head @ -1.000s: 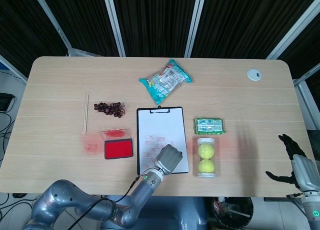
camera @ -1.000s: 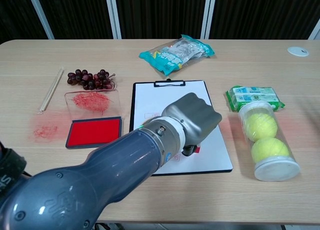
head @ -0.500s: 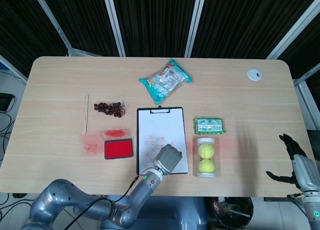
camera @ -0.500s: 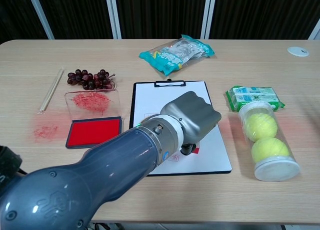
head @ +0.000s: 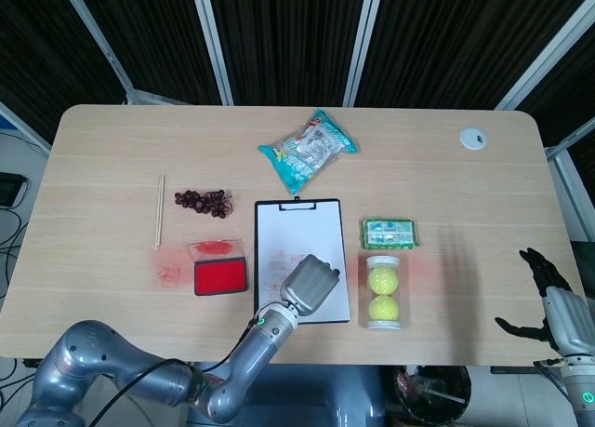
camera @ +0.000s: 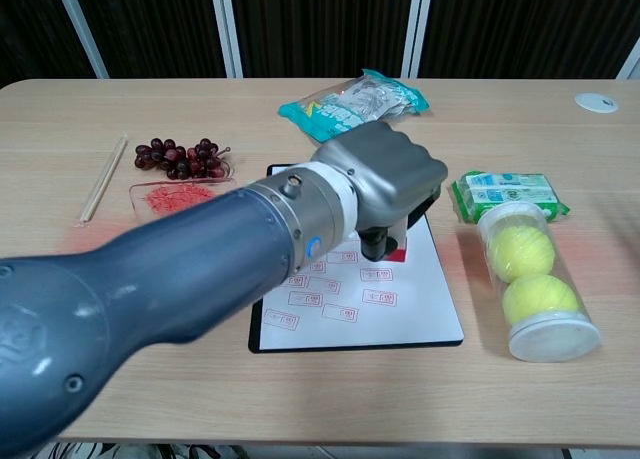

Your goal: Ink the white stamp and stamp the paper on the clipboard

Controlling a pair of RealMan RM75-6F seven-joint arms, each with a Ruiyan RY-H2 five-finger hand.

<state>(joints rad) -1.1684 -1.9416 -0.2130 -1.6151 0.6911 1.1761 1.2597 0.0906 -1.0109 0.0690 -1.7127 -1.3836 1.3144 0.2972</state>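
A light wooden counter (head: pixel 112 148) is seen from above and from chest height. Near its middle lies a black clipboard (head: pixel 303 264) holding white paper (camera: pixel 400 314) that carries several small red stamp marks.

The robot's left hand (camera: pixel 385 184) hovers over the clipboard, fingers curled into a fist around the stamp (camera: pixel 378 247). Only part of the stamp's white body and its red lower end peek out beneath the fingers, so its body is mostly hidden; it is lifted clear of the paper. The bulky grey forearm fills much of the chest view.

To the left of the clipboard sits a red ink pad (head: pixel 220 277), with its clear lid (head: pixel 216 247), smeared red, just behind it. Red smudges (head: pixel 167 273) mark the wood nearby. Further back are a bunch of dark grapes (head: pixel 204 202) and a thin wooden stick (head: pixel 159 211).

Behind the clipboard lies a teal snack bag (head: pixel 308 150). To the right are a green packet (head: pixel 389 232) and a clear tube of two yellow tennis balls (head: pixel 382 293). A small white disc (head: pixel 472 138) sits at the far right corner.

The right hand (head: pixel 548 301) is over the counter's front right corner, fingers spread, holding nothing.
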